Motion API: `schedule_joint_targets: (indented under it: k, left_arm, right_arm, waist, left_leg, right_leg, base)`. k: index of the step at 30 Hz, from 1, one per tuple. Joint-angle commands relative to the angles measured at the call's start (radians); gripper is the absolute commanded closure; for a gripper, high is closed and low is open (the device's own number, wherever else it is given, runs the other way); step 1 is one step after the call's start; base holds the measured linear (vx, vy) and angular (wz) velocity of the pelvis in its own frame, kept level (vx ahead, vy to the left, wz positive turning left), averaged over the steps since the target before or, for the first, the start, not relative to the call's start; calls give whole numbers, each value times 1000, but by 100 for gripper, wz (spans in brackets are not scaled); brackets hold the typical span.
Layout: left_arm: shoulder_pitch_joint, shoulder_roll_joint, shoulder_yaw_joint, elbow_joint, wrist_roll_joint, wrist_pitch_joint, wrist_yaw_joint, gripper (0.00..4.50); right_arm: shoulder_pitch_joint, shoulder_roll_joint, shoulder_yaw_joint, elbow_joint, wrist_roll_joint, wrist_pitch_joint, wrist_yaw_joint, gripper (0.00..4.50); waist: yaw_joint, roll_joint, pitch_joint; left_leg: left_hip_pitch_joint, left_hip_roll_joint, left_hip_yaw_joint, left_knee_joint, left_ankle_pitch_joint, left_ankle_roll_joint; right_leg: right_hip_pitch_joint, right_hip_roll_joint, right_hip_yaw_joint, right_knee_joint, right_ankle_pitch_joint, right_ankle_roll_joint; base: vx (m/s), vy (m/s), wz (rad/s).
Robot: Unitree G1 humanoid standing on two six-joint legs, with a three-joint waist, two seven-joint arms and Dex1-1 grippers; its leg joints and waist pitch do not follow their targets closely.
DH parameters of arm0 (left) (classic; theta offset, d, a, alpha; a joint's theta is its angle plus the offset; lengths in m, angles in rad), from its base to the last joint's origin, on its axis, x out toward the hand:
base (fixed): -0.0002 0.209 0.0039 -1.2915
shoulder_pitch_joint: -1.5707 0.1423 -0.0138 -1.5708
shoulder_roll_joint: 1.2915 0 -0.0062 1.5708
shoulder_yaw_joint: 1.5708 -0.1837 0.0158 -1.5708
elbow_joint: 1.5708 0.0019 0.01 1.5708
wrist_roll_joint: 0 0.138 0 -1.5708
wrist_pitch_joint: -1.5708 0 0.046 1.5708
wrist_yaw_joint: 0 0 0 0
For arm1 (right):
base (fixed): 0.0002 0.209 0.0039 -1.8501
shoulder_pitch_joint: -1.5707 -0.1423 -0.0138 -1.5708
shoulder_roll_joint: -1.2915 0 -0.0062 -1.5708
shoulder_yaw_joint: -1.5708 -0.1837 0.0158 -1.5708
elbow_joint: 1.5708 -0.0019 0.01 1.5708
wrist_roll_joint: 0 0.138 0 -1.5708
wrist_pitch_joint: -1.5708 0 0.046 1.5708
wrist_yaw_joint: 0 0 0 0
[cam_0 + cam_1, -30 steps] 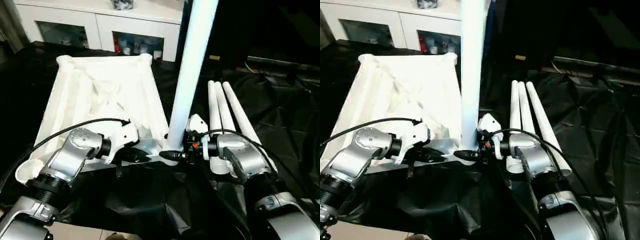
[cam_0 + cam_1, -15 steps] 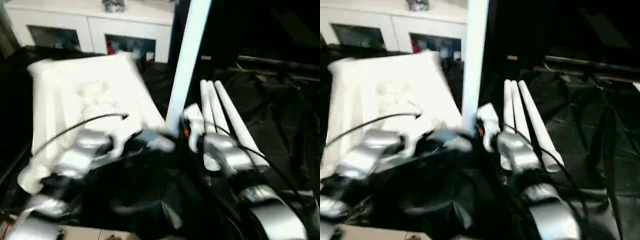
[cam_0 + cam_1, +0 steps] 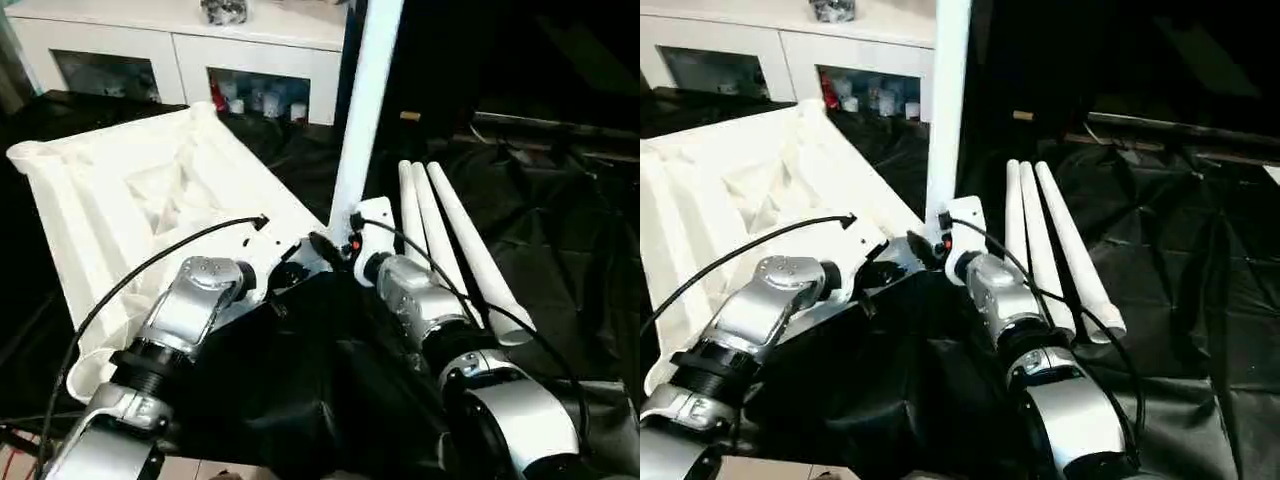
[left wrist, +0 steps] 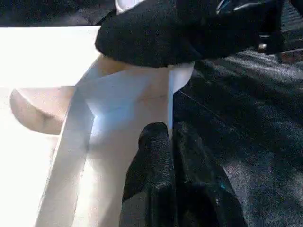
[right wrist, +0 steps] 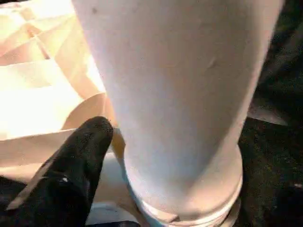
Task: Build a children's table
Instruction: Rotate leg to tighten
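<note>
Table top (image 3: pixel 150 200) lies ribs-up on the black cloth (image 3: pixel 560 230), filling the left half of the head view, so its corner sockets face upward where a leg can drop in. One leg (image 3: pixel 362 110) stands upright in the socket at the top's right-hand corner, rising out of the frame's top centre. Three more legs (image 3: pixel 445 235) lie side by side on the cloth at centre right, touching one another, parked within my right arm's reach, I judge, for the corners not yet fitted.

Left gripper (image 4: pixel 168 142) is clenched with the top's thin rim between its fingers; in its wrist view the black tips pinch the top's rim just beside that socket. I read this as bracing the top so it stays put while the leg is worked.

Right gripper (image 3: pixel 335 250) sits at the foot of the standing leg, centre of the head view. In its wrist view one black finger (image 5: pixel 87 142) lies beside the leg's base where it meets the socket collar; whether the jaws are gripping the leg or standing off it, I cannot tell.

A white cabinet (image 3: pixel 180 60) runs along the upper left, behind the top
</note>
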Motion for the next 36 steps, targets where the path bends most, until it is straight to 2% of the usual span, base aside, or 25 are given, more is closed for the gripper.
schedule_joint_targets:
  k: [1,3,6,10,15,17,19,20,21,23,25,27,33,35,36]
  left_arm:
    - [7,-5,-17,-39,-18,-33,-34,450]
    - [20,31,-24,-53,-27,-51,-99,450]
    - [26,54,-26,-56,-36,-66,-136,450]
    - [38,100,-37,-67,-65,-111,-232,450]
    - [52,137,-43,-85,-93,-142,-320,450]
    - [56,159,-47,-89,-101,-157,-366,450]
    - [59,184,-54,-87,-102,-177,-412,450]
    - [59,194,-58,-87,-103,-180,-431,450]
    - [59,200,-61,-86,-105,-186,-442,450]
    - [59,206,-64,-83,-108,-190,-452,450]
    - [58,211,-67,-79,-106,-193,-459,450]
    - [57,214,-66,-74,-101,-197,-465,450]
    - [50,206,-56,-55,-101,-198,-447,450]
    - [43,190,-49,-45,-99,-189,-416,450]
    - [26,155,-32,-24,-92,-165,-344,450]
  right_arm:
    - [10,31,66,21,-17,9,125,59]
    - [35,-13,108,-30,-33,-11,263,59]
    - [56,-52,131,-74,-31,-17,367,59]
    - [90,-125,164,-150,-25,-13,524,59]
    - [109,-180,189,-178,-38,-19,614,59]
    - [121,-207,193,-203,-34,-19,660,84]
    - [135,-230,194,-245,-22,-9,704,93]
    - [139,-238,196,-262,-17,-1,721,101]
    - [144,-244,199,-278,-12,9,737,101]
    - [149,-249,203,-293,-8,18,751,134]
    - [153,-252,207,-301,-6,25,763,138]
    - [156,-253,211,-303,-6,27,768,168]
    - [178,-235,210,-321,-2,54,757,176]
    - [178,-222,198,-310,-3,66,717,176]
    - [168,-191,177,-267,-17,65,612,176]
  waist:
    - [7,13,-59]
    - [4,13,-60]
    - [7,13,-61]
    - [15,12,-59]
    - [17,11,-57]
    - [21,12,-58]
    - [26,11,-57]
    - [29,18,-59]
    - [29,16,-58]
    - [34,13,-58]
    - [36,14,-58]
    - [37,13,-59]
    - [38,12,-61]
    - [37,12,-58]
    - [35,10,-57]
  left_leg:
    - [-10,30,-7,-67,-112,34]
    - [-9,29,-6,-64,-97,47]
    - [-8,30,-4,-60,-74,68]
    - [-4,31,-3,-60,-82,78]
    - [-2,34,-3,-62,-104,69]
    - [1,33,-2,-61,-103,66]
    - [-1,33,-2,-61,-98,70]
    - [-1,33,-2,-61,-99,68]
    - [0,34,-2,-61,-100,68]
    - [-1,33,-2,-61,-106,64]
    - [0,34,-2,-62,-109,58]
    - [-1,33,-3,-62,-108,52]
    - [-2,32,-3,-61,-86,53]
    - [-1,32,-3,-63,-104,46]
    - [-1,33,-3,-64,-110,42]
  right_leg:
    - [63,-83,66,-82,-90,-182]
    - [63,-81,66,-79,-56,-195]
    - [63,-79,67,-72,-4,-213]
    - [62,-80,67,-74,-12,-225]
    - [60,-81,67,-77,-55,-224]
    - [59,-81,68,-76,-48,-232]
    - [60,-78,67,-74,-29,-229]
    - [60,-78,66,-72,-24,-227]
    - [60,-77,66,-74,-22,-225]
    - [60,-78,66,-73,-34,-223]
    - [59,-79,66,-74,-43,-222]
    - [61,-80,66,-74,-45,-221]
    - [62,-78,66,-70,-13,-220]
    - [60,-79,65,-75,-47,-215]
    - [60,-80,66,-77,-61,-214]
  base:
    - [0,0,0]
    - [0,0,0]
    - [0,0,0]
    - [0,0,0]
    - [0,0,0]
    - [0,0,0]
    - [0,0,0]
    - [0,0,0]
    - [0,0,0]
    - [0,0,0]
    - [0,0,0]
    - [0,0,0]
    - [0,0,0]
    - [0,0,0]
    - [0,0,0]
